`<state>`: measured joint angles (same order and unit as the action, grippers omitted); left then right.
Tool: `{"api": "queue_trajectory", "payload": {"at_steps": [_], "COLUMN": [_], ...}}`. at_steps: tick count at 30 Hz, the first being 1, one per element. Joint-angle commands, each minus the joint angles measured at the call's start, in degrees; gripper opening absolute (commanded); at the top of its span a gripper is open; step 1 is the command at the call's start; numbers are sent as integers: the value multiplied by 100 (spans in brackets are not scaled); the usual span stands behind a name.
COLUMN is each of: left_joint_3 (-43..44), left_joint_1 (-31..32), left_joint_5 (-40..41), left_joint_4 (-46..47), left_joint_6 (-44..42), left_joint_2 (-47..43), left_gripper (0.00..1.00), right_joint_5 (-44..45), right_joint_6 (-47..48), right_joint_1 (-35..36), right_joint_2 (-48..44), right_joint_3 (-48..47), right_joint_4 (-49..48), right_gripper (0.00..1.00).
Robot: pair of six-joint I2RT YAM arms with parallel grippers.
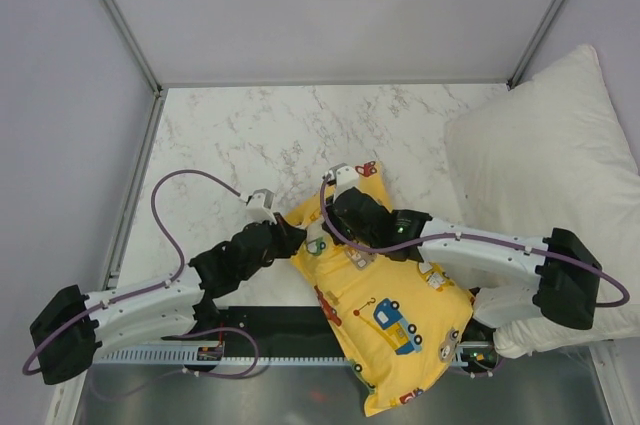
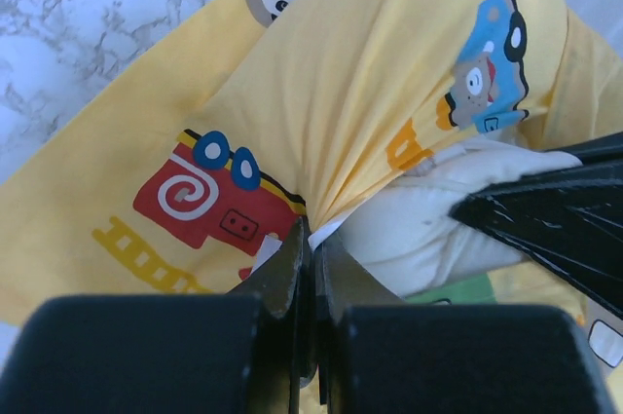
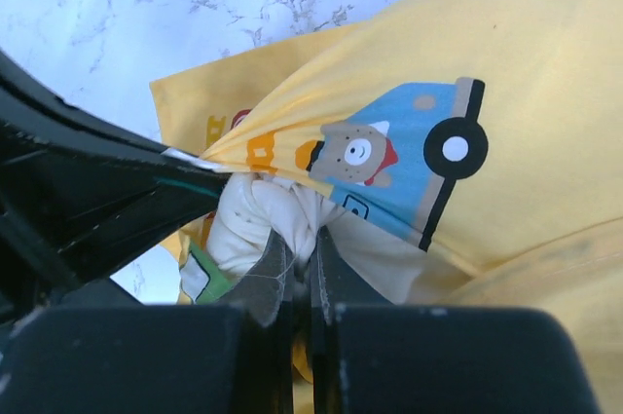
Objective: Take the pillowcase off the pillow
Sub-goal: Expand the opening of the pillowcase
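Left end effector clamped on one pillowcase — right end effector clamped on one pillow.

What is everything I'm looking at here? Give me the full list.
pillowcase: one, bright yellow with cartoon vehicles, near middle, between the arms
pillow: one, cream, poking out of the pillowcase opening
big pillow: one, white, right side
table: one, white marble pattern, under everything
cables: two, purple, one looping along each arm
arms: two, white and black, reaching in from the near edge
left gripper: one, black, shut on the pillowcase
right gripper: one, black, shut on the pillow
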<state>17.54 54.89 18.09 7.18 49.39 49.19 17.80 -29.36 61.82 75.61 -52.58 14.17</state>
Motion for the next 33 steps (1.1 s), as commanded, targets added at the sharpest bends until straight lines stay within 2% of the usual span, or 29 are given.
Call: {"api": "queue_trajectory", "payload": {"at_steps": [1, 5, 9, 16, 21, 25, 29, 33], "left_joint_3": [-330, -330, -348, -497, -515, -497, -497, -445], "left_joint_1": [311, 443, 557, 645, 716, 716, 716, 716], "left_joint_5": [388, 512, 599, 679, 652, 793, 1012, 1582], "left_joint_4": [-1562, -1588, -1570, -1571, -1500, -1544, -1807, -2395], "left_joint_6": [528, 651, 818, 1082, 1161, 1178, 1415, 1741], "left_joint_2": [-102, 3, 205, 311, 311, 223, 4, -418], "left_gripper": [2, 2, 2, 2, 2, 2, 2, 2], "right_joint_5": [1235, 682, 251, -462, -682, -323, 100, 522], "right_joint_6": [256, 448, 677, 985, 1038, 968, 889, 854], "right_joint_1": [-495, -812, -987, -1085, -1093, -1102, -1137, -1155], "right_joint_2": [146, 847, 1560, 2992, 3442, 3215, 2424, 1704], "right_joint_3": [-420, -578, -1139, -2589, -3311, -2874, -1593, -641], "right_joint_4": [-713, -1206, -1681, -1822, -1804, -1743, -1734, -1725], "right_gripper": [0, 0, 0, 0, 0, 0, 0, 0]}}
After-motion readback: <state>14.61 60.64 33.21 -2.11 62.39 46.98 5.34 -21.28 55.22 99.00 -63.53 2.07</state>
